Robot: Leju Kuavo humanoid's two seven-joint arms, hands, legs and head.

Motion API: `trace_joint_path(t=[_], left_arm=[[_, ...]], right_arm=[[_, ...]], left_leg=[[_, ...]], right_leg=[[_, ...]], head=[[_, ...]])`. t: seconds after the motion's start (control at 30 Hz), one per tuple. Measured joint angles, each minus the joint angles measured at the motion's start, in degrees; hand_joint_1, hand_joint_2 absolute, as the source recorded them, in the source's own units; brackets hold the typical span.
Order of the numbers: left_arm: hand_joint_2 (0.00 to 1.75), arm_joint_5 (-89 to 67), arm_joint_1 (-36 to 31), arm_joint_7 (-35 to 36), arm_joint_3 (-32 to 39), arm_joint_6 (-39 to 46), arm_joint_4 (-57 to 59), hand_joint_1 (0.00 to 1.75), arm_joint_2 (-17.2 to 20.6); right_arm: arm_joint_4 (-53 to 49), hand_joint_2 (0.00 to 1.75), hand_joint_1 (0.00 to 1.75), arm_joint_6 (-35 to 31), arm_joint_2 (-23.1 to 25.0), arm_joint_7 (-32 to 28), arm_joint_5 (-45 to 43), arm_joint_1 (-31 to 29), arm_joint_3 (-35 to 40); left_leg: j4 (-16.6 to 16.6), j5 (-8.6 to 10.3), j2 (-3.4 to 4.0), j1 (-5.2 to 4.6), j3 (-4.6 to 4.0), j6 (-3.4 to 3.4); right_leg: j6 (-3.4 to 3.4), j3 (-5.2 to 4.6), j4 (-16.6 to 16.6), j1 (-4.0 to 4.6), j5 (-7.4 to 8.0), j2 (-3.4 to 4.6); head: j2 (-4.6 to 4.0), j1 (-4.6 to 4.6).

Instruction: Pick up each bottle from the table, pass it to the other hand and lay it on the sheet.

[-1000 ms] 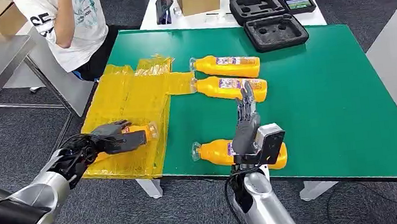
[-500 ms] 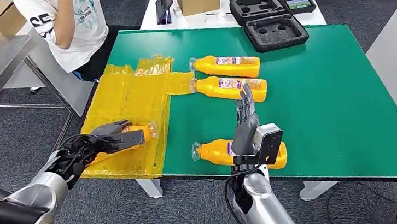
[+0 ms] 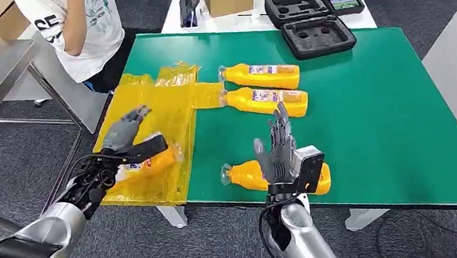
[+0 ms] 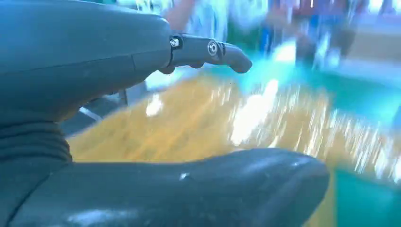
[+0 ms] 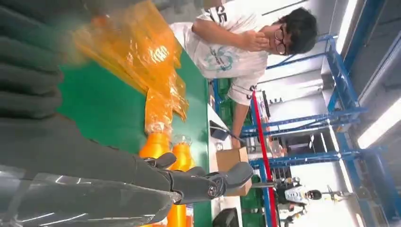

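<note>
We note left hand point(image 3: 126, 134) has let go: fingers now spread, lifted off bottle point(image 3: 147, 165) lying beneath them on sheet point(image 3: 148, 108). Right hand point(image 3: 277, 153) fingers apart, empty, above next bottle point(image 3: 246, 174) on worktop point(image 3: 376, 115). Placement looks done.

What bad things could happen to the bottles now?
The bottle on the yellow sheet lies close to the table's near edge with the left hand open just above it, so a nudge might roll it off. The nearest bottle on the green table also lies near that edge, partly behind the open right hand; a clumsy grab might push it over.
</note>
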Motion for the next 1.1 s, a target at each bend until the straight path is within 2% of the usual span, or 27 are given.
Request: trace_joint_path(t=[0.27, 0.3, 0.4, 0.43, 0.5, 0.57, 0.67, 0.77, 0.83, 0.93, 1.1], left_arm=[[0.0, 0.9, 1.0, -3.5, 2.4, 9.4, -3.3, 0.0, -1.6], [0.0, 1.0, 1.0, -3.6, 2.6, 9.5, -3.4, 0.0, -1.7], [0.0, 1.8, 1.4, -4.6, 2.9, 10.9, -4.1, 0.0, -1.9], [0.0, 2.8, 1.7, -5.7, 3.4, 12.1, -4.5, 0.0, -2.1], [0.0, 6.5, 2.5, -8.6, 4.8, 15.1, -5.9, 0.0, -2.6], [0.0, 12.2, 4.4, -11.5, 6.4, 16.1, -8.6, 0.0, -3.5], [0.0, 23.6, 10.6, -12.4, 8.7, 15.6, -17.4, 0.0, -5.2], [0.0, 35.1, 19.8, -13.2, 9.2, 14.7, -27.2, 0.0, -7.0], [0.0, 39.2, 25.0, -13.7, 9.2, 14.5, -31.7, 0.0, -8.2], [0.0, 41.8, 29.4, -13.9, 9.2, 14.7, -35.6, 0.0, -9.3], [0.0, 41.7, 30.4, -13.8, 9.2, 14.7, -37.8, 0.0, -10.1]], right_arm=[[0.8, 1.75, 0.0, 0.2, 0.3, -0.4, -0.7, -0.4, 0.1], [0.9, 0.0, 0.0, 0.2, 0.4, -0.4, -0.7, -0.5, 0.1], [1.2, 0.0, 0.0, 0.2, 0.4, -0.5, -0.9, -0.5, 0.2], [1.2, 1.75, 0.0, 0.2, 0.4, -0.5, -0.6, -0.5, 0.2], [1.5, 1.75, 0.0, 0.2, 0.3, 0.2, 1.7, -0.8, 0.4], [1.6, 1.75, 0.0, 0.5, -0.6, 4.4, 7.2, -1.7, 1.2], [1.6, 1.75, 0.0, 2.7, -3.6, 13.2, 19.8, -3.8, 1.9], [1.5, 1.75, 0.0, 8.4, -7.3, 21.1, 32.5, -6.5, 1.9], [1.5, 1.75, 0.0, 14.0, -9.9, 25.3, 37.8, -8.8, 1.9], [1.9, 1.75, 0.0, 21.3, -14.7, 28.1, 40.5, -12.9, 2.3], [3.0, 1.75, 0.0, 25.3, -21.6, 28.8, 40.8, -17.0, 4.8]], left_leg=[[0.0, 0.0, 0.02, 0.0, -0.01, 0.0], [0.0, 0.0, 0.02, 0.0, -0.01, 0.0], [0.0, 0.0, 0.03, 0.0, -0.01, 0.0], [0.0, 0.0, 0.03, 0.0, -0.01, 0.0], [0.0, 0.0, 0.03, 0.0, -0.03, 0.0], [0.0, 0.0, 0.04, -0.01, -0.01, 0.0], [0.0, -0.01, 0.06, -0.05, -0.01, 0.01], [0.0, -0.03, 0.08, -0.09, -0.03, 0.04], [0.0, -0.04, 0.06, -0.12, -0.09, 0.04], [0.1, 0.01, -0.06, -0.16, -0.24, 0.11], [0.1, 0.1, -0.05, -0.16, -0.27, 0.23]], right_leg=[[0.0, -0.01, 0.0, 0.0, 0.0, 0.02], [0.0, -0.01, 0.0, 0.0, 0.0, 0.02], [0.0, -0.01, 0.0, 0.0, 0.0, 0.03], [0.0, -0.01, 0.0, 0.0, 0.0, 0.03], [0.0, -0.02, 0.0, 0.0, 0.0, 0.03], [0.01, -0.02, 0.0, -0.01, 0.0, 0.03], [0.01, -0.01, 0.0, -0.08, 0.0, 0.03], [0.01, -0.03, 0.0, -0.16, 0.0, 0.04], [0.02, -0.09, -0.1, -0.17, 0.01, 0.03], [0.15, -0.19, -0.1, -0.19, 0.09, -0.06], [0.29, -0.2, -0.1, -0.17, 0.2, -0.06]], head=[[0.0, 0.02], [0.0, 0.0], [0.0, 0.0], [0.0, 0.0], [0.0, 0.0], [0.0, -0.02], [0.0, 0.0], [0.0, 0.0], [0.0, 0.0], [0.0, 0.0], [0.0, -0.02]])
